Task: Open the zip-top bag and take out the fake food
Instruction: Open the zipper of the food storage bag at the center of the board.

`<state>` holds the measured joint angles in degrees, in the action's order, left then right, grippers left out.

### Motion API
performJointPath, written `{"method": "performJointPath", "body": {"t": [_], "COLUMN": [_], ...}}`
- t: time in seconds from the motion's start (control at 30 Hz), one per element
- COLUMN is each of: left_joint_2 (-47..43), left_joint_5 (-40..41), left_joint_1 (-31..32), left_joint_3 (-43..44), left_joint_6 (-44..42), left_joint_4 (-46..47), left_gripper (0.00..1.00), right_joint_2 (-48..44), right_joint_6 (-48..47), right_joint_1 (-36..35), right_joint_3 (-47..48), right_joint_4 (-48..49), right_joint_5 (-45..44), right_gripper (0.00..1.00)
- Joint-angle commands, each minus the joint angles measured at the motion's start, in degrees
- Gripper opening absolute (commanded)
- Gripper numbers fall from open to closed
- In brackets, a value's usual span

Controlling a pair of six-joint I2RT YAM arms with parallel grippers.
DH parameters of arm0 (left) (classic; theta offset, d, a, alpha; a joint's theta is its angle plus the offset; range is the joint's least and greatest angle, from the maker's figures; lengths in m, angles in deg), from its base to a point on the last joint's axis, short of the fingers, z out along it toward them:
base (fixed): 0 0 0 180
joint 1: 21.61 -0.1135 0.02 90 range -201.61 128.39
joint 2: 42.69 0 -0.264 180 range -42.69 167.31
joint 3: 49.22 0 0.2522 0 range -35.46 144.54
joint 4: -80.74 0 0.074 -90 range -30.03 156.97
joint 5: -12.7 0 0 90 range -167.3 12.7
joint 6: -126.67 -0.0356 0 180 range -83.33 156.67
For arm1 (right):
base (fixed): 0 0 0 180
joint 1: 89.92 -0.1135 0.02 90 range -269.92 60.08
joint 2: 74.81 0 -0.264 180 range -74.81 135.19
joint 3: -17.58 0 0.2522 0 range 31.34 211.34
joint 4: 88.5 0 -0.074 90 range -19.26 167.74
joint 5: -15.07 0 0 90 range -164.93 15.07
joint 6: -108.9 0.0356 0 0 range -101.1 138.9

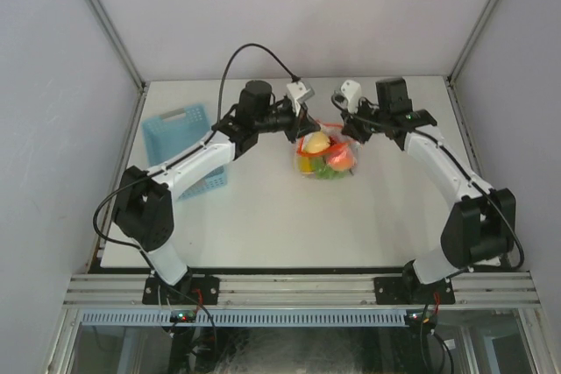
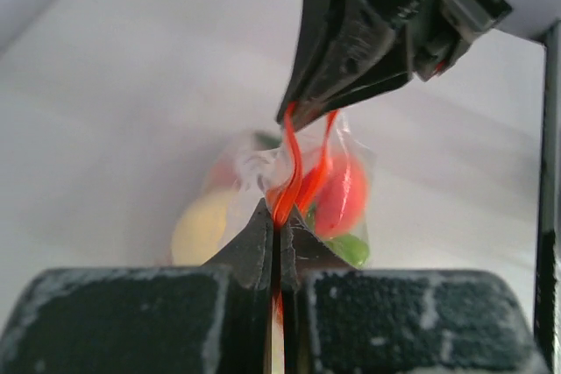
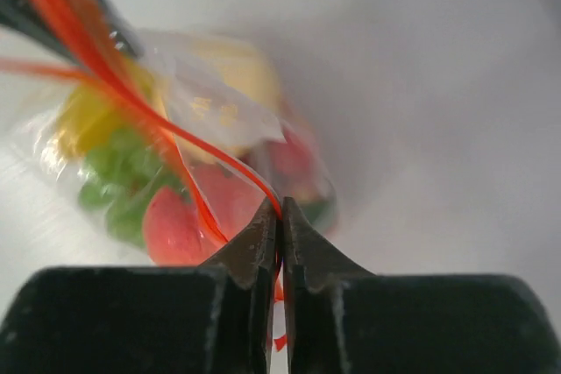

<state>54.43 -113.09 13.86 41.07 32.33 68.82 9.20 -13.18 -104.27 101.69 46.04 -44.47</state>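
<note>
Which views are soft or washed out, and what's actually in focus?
Top external: even light, sharp, no glare on the zip-top bag. Left wrist: left gripper tips crisp, fake food behind them soft, table washed out. Right wrist: right gripper sharp, zip strip smeared toward the upper left.

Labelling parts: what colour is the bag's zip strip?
Red-orange zip strip, clearest in the left wrist view.

The white table carries a light-blue slotted basket at its left side, and the zip-top bag of fake food (bottom resting down) toward the far middle.
</note>
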Motion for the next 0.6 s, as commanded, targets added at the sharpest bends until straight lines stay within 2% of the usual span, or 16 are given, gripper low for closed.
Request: {"method": "performJointPath", "body": {"t": [0.0,0.07,0.17,0.2,0.3,0.33,0.4,0.5,0.57], "left_joint_2": [-1.2,-2.4,-4.6,-5.2,-5.2,-4.9,-3.9,-2.5,-1.2], "left_joint_5": [2.9,4.2,5.0,4.8,4.4,4.4,4.5,4.8,4.5], "left_joint_1": [-2.2,-2.7,-2.7,-2.7,-2.6,-2.5,-2.2,-1.5,-1.0], "left_joint_3": [10.3,11.1,9.4,8.0,1.9,-1.2,-5.9,-11.4,-13.4], "left_joint_6": [4.3,3.7,3.0,3.5,7.4,9.4,12.8,17.7,20.6], "left_joint_4": [0.7,-0.2,-1.5,-1.3,1.2,2.8,6.6,12.9,16.5], "left_gripper": [0.00,0.00,0.00,0.00,0.00,0.00,0.00,0.00,0.00], "right_joint_2": [6.8,9.9,12.3,12.6,12.7,12.2,10.3,7.2,5.3], "right_joint_6": [2.0,3.4,4.8,4.9,4.0,3.8,4.6,6.5,3.4], "right_joint_1": [0.2,0.0,0.1,0.2,0.8,1.2,2.8,6.5,8.7], "right_joint_3": [14.7,20.8,25.1,25.7,23.4,21.8,17.4,11.9,8.3], "right_joint_4": [7.1,6.8,8.5,8.0,4.7,4.1,3.8,2.7,-1.5], "right_joint_5": [-2.7,-2.2,0.3,2.3,8.5,9.9,13.7,21.8,29.4], "right_gripper": [0.00,0.00,0.00,0.06,0.41,0.49,0.56,0.59,0.60]}}
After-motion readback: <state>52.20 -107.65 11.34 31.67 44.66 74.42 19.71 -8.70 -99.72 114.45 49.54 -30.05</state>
